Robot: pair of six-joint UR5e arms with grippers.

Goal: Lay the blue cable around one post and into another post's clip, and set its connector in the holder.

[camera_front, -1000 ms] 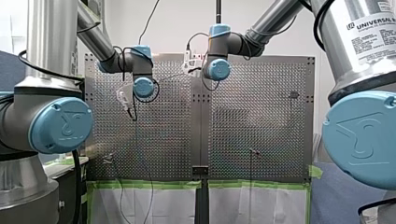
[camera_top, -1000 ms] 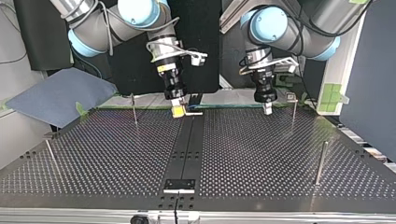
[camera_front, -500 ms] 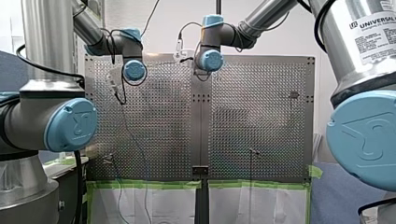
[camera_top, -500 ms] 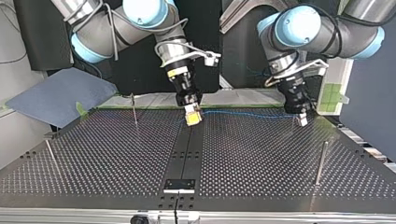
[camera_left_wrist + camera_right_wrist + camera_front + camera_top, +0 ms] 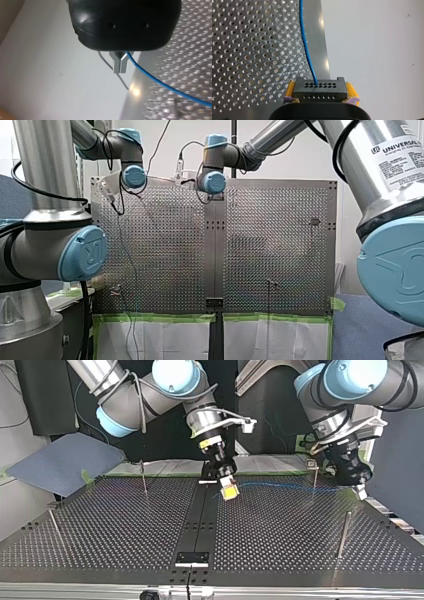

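Note:
In the right wrist view my right gripper (image 5: 321, 90) is shut on the black connector (image 5: 317, 85), which sits between its yellow pads (image 5: 352, 90). The blue cable (image 5: 306, 45) leaves the connector's face and runs ahead over the perforated plate. In the left wrist view my left gripper (image 5: 120, 67) has its metal fingers shut on the blue cable (image 5: 162, 83), which trails off to one side. In the top view the blue cable (image 5: 280, 485) spans from my right gripper (image 5: 229, 492) near the middle strip to my left gripper (image 5: 359, 491) at the view's right, passing a clip post (image 5: 314, 474).
Thin posts stand on the plate in the top view: one post (image 5: 143, 478) at the back left, a second post (image 5: 55, 527) at the left edge, a third post (image 5: 343, 535) at the front right. A black holder block (image 5: 192, 558) sits on the middle strip near the front edge.
Both arms have swung toward the top view's right. The blue cable, already seen one second ago, still stretches between the two grippers, and the connector has come away from the plate's far edge.

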